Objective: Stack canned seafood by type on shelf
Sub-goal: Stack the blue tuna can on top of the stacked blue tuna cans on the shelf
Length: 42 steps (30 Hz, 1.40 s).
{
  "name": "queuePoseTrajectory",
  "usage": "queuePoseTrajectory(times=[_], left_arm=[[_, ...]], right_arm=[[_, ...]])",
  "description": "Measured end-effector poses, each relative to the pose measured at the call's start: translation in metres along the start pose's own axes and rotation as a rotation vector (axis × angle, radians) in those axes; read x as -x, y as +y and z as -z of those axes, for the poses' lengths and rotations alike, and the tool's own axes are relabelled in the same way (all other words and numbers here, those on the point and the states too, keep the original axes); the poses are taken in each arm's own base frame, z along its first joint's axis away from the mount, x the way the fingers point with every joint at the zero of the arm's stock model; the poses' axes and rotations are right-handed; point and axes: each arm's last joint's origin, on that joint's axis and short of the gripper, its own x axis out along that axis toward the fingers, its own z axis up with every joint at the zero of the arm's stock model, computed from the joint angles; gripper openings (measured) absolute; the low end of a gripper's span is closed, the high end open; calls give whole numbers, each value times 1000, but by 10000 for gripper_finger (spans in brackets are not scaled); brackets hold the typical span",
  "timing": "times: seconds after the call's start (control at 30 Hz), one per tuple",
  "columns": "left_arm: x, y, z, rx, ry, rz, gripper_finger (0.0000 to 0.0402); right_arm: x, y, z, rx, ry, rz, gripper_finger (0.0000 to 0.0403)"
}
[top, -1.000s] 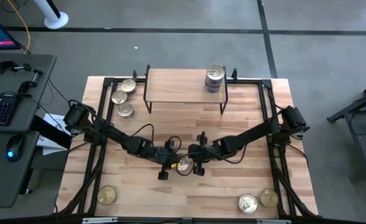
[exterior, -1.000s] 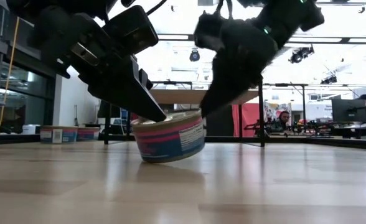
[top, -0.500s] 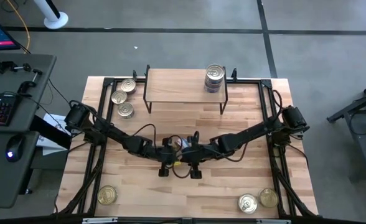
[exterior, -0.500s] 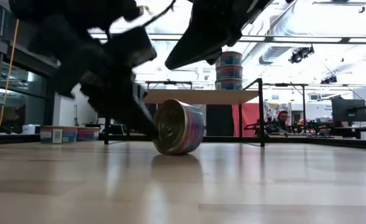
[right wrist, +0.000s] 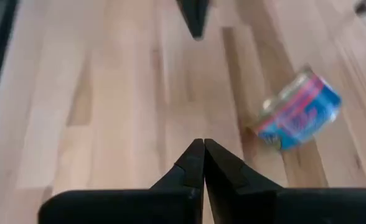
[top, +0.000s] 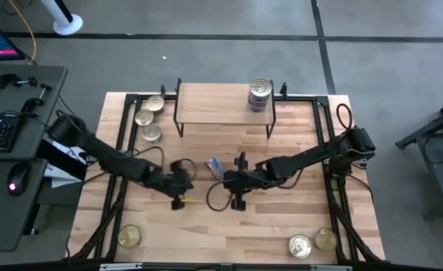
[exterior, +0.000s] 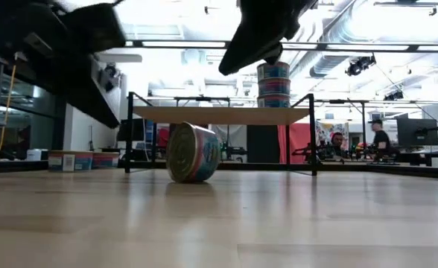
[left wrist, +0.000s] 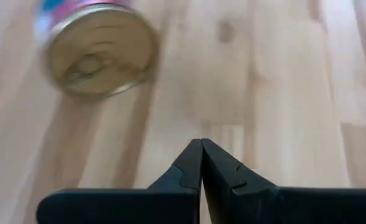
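Both claws are pressed together and holding nothing: the right gripper [top: 239,160] hangs over the middle of the table [top: 312,218], and the left gripper [top: 182,167] sits just off to its side, fingertips meeting in each wrist view. Between them, a little toward the shelf [top: 221,105], the loose tin [top: 215,166] stands on its edge, lid [exterior: 183,153] facing sideways, touched by neither claw.

On its rim like that it looks ready to roll at any nudge. It's a stiff metal can, likely fairly heavy for its size, with a smooth printed side [right wrist: 300,110] that could slip between narrow fingers. I'd guess it needs tipping flat first, then pinching across the wall from above with the jaws opened wide.

A stack [top: 260,95] of tins already stands at one end of the shelf. Three more [top: 149,119] lie on the table beside the shelf's other end, one [top: 129,236] near the front corner on the left, and a pair [top: 312,242] at the front on the right.
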Motion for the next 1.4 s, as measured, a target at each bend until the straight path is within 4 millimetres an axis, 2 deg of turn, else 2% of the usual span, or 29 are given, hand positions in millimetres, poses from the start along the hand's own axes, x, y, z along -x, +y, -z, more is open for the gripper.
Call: queuePoseTrajectory(times=[0.1,0.23,0.37,0.43,0.57,0.77,0.93,1.1,1.23,1.4], left_arm=[[10,11,23,120,-25,-57,0],[16,18,43,228,-50,-76,0],[18,19,51,247,-50,-69,0],[18,19,53,240,-44,-71,0],[18,19,52,240,-54,-76,0],[18,20,51,219,-87,-116,0],[18,19,49,181,-104,-114,0],[18,20,49,188,-103,-114,0],[18,20,49,187,-102,-117,0],[18,20,48,190,-128,-144,0]], right_arm=[[-3,-8,-5,-89,-32,7,16],[-9,-19,-17,-192,-128,16,72],[-16,-37,-25,-370,-182,34,158],[-22,-43,-23,-402,-182,86,202],[-26,-44,-19,-475,-187,165,257],[-41,-42,-2,-546,-134,313,266],[-60,-37,3,-534,-113,320,266],[-69,-35,-1,-519,-125,323,266],[-84,-38,9,-506,-77,340,266],[-95,-40,12,-516,-37,279,266]])
